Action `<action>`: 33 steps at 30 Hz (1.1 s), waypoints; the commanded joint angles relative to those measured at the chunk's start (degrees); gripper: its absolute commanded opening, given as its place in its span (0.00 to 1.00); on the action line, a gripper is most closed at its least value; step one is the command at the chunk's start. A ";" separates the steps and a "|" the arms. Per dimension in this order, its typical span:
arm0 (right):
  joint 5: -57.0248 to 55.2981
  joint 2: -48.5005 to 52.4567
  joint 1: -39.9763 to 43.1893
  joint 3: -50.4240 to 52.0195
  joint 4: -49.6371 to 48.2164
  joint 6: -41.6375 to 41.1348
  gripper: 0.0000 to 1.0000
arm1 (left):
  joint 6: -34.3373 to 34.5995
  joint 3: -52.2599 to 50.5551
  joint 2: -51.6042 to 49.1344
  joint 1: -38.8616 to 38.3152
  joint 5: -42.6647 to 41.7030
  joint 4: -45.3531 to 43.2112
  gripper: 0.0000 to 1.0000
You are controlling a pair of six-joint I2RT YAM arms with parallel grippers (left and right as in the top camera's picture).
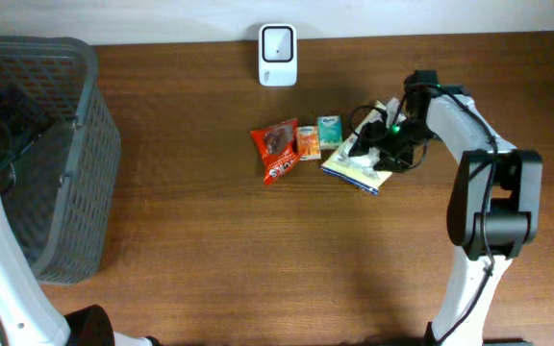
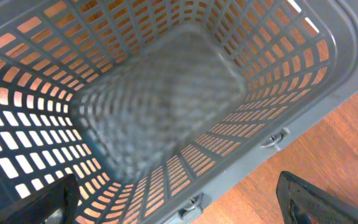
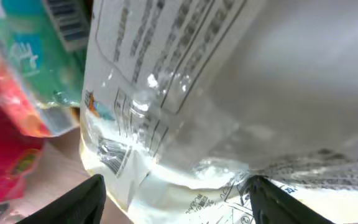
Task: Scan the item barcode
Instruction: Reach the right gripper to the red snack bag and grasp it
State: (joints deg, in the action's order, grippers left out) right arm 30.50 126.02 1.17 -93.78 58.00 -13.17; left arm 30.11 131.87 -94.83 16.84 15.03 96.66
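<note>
Clear and shiny, the packet point(image 1: 357, 165) lies flat on the brown table point(image 1: 258, 259), at about 3 o'clock from the middle of the table. It has a blue edge and small black print on it.

The right gripper point(image 3: 176, 196) is right over the packet's middle. Its two dark fingers point(image 3: 86, 199) stand wide apart. In the right wrist view the packet fills the space in front of them. I cannot tell if the fingers touch it, but they do not squeeze it.

Just beside the packet, at its 10 o'clock, lies a little green packet point(image 1: 330, 131). An orange packet point(image 1: 308, 142) comes next, then a red packet point(image 1: 276, 152), all in a row going toward 9 o'clock. A white scanner point(image 1: 278, 55) sits at the table's 12 o'clock edge, well apart from the clear packet.

Far off at 9 o'clock stands a big grey basket point(image 1: 65, 192). The left gripper point(image 2: 182, 202) hangs above it, its fingers as wide as they go, holding nothing. Its camera looks down inside, where the basket's grid walls and floor show.
</note>
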 commanded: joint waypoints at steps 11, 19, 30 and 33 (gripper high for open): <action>-7.56 1.99 -16.17 -25.05 17.18 10.36 0.93 | 0.70 0.15 0.31 0.11 0.22 0.04 0.99; -14.69 5.14 -25.59 -25.00 0.15 2.16 1.00 | 0.70 0.15 0.31 0.11 0.22 0.04 0.99; -20.39 11.39 -28.50 -24.00 -0.37 1.66 0.61 | 0.70 0.15 0.31 0.11 0.22 0.04 0.99; -18.38 11.96 -29.38 -22.91 -0.61 1.70 0.08 | 0.70 0.15 0.31 0.11 0.22 0.04 0.99</action>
State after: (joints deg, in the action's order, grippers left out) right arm 11.44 136.99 -27.05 -117.62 57.36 -10.79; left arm 30.11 131.87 -94.83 16.84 15.03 96.66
